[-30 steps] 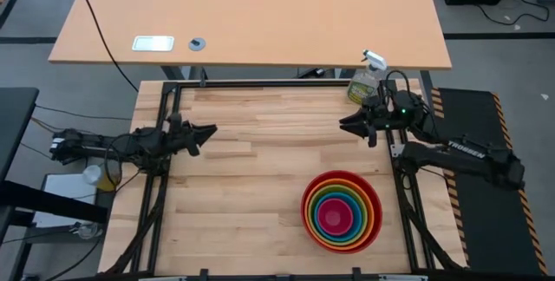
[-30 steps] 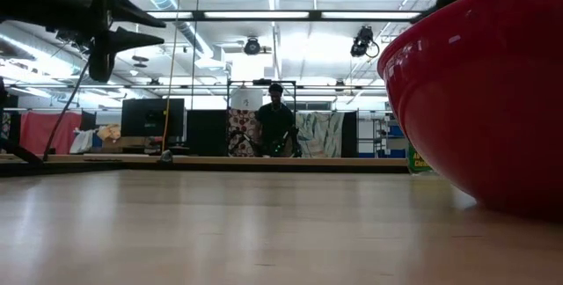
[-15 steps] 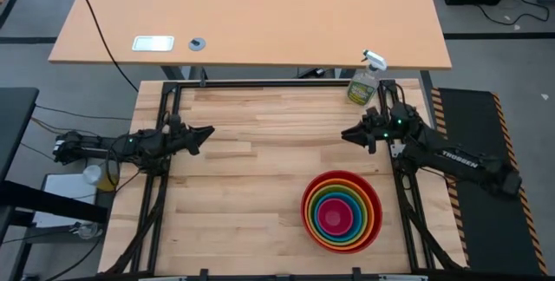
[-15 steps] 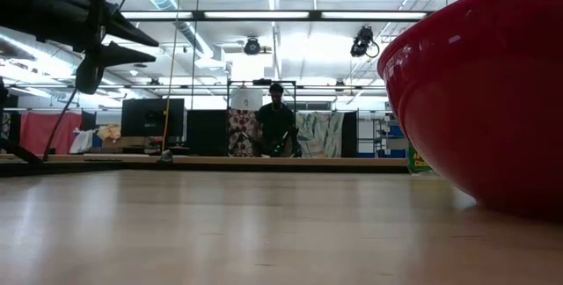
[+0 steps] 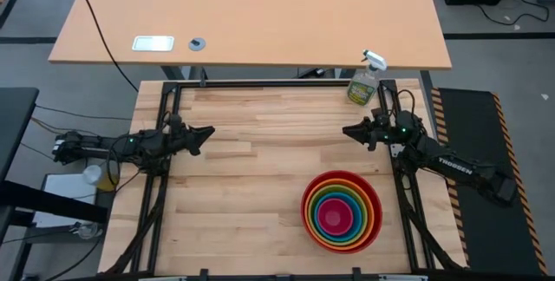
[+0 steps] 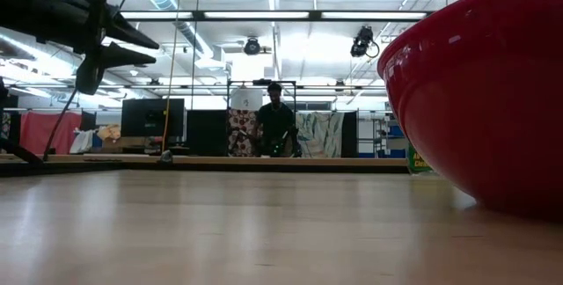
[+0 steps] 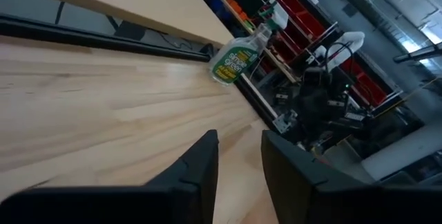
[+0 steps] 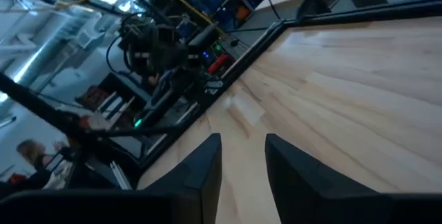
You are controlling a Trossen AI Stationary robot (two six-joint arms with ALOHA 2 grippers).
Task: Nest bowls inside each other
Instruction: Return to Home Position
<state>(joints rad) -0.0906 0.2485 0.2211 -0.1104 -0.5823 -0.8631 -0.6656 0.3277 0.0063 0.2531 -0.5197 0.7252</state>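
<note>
The bowls [image 5: 341, 212] sit nested in one stack on the near right of the wooden table: red outermost, then orange, green and blue rings, with magenta-pink in the middle. The red bowl [image 6: 484, 83] rests on its base and fills the right of the low view. My left gripper [image 5: 208, 130] hovers open over the table's left side, pointing toward the right edge, with nothing between its fingers [image 7: 238, 162]. My right gripper [image 5: 347, 131] hovers open at the right side, pointing toward the left edge, far of the stack, also empty [image 8: 243, 158].
A clear spray bottle [image 5: 364, 81] with a green label stands at the table's far right corner, just behind my right arm. A black frame rail [image 5: 286, 83] runs along the far edge. A person [image 6: 275, 127] stands far off in the room behind.
My right gripper has sunk toward the table and drawn a little toward the near edge, rolling as it went. My left gripper has tipped slightly downward. The bowl stack has not moved.
</note>
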